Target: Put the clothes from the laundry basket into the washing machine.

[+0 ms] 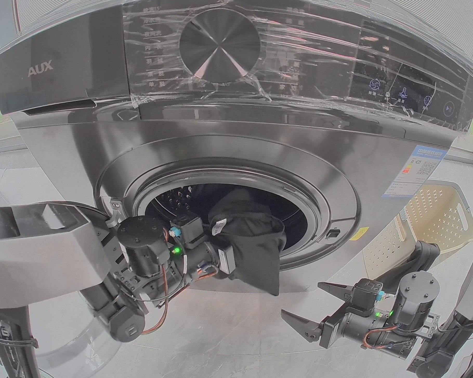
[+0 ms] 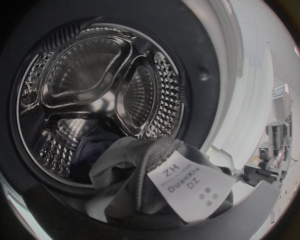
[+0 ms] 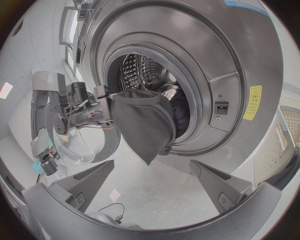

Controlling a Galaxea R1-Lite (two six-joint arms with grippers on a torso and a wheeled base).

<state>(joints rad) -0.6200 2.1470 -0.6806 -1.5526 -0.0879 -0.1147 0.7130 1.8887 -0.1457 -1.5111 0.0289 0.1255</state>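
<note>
Your left pincer (image 1: 228,259) is clamped on the dark garment (image 1: 255,245), which dangles lengthwise at the washing machine (image 1: 352,166) mouth. The drum (image 2: 93,78) lies straight ahead, so push inward. Your right pincer (image 1: 301,300) hangs open, empty, lower right.

Matt cloth garment (image 1: 254,250), glossy perforated metal drum (image 2: 93,78)

This is a laundry area in a bare, tiled room. A grey front-loading washing machine (image 1: 238,145) stands on a pale tiled floor (image 1: 230,332). Clear plastic film covers its control panel (image 1: 284,59), and an energy label (image 1: 417,171) is stuck on its front. A cream perforated laundry basket (image 1: 443,211) sits just to its right. The ceiling is white tile.
</note>
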